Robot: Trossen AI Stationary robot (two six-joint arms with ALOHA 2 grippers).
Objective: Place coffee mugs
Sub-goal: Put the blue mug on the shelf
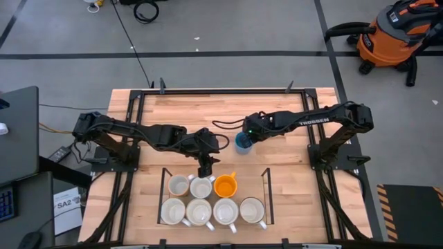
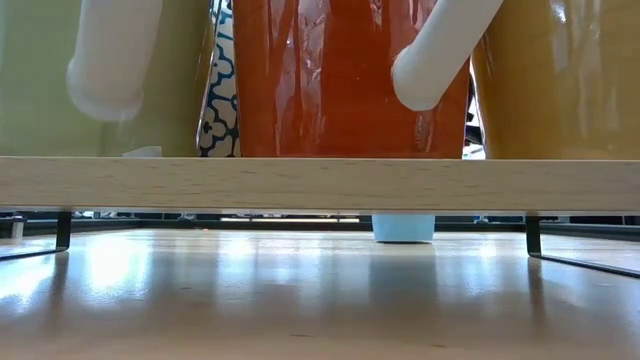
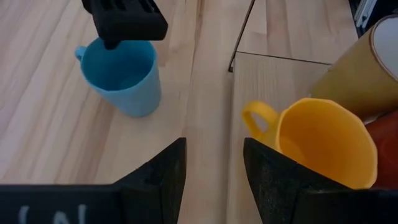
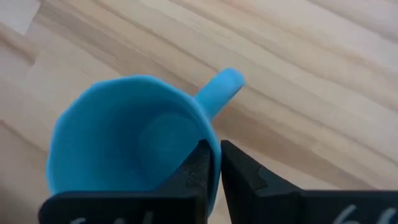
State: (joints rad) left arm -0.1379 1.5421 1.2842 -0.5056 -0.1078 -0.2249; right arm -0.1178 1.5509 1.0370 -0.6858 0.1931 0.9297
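A blue coffee mug (image 1: 242, 143) (image 4: 124, 137) stands upright on its base (image 2: 403, 228) on the wooden table, beyond the wire rack (image 1: 163, 187). My right gripper (image 4: 216, 168) (image 1: 246, 137) is over it, shut on its rim. Several coloured mugs with white insides (image 1: 199, 212) and an orange-yellow mug (image 1: 225, 185) (image 3: 323, 143) stand in the rack. My left gripper (image 3: 214, 168) (image 1: 205, 169) hangs open over the rack's far edge, beside the orange-yellow mug, with nothing between its fingers. My right gripper has the blue mug's rim (image 4: 215, 148) between its two fingers, right beside the root of the handle (image 4: 221, 90). One finger is inside the mug and one outside. The fingers come from above, slanting down. The mug stands upright with its base on the table.
The rack fills the near middle of the table. Bare wood (image 1: 208, 111) lies on the far side and to both sides of the blue mug. The arms' black base frames (image 1: 131, 138) (image 1: 325, 149) stand at the table's left and right.
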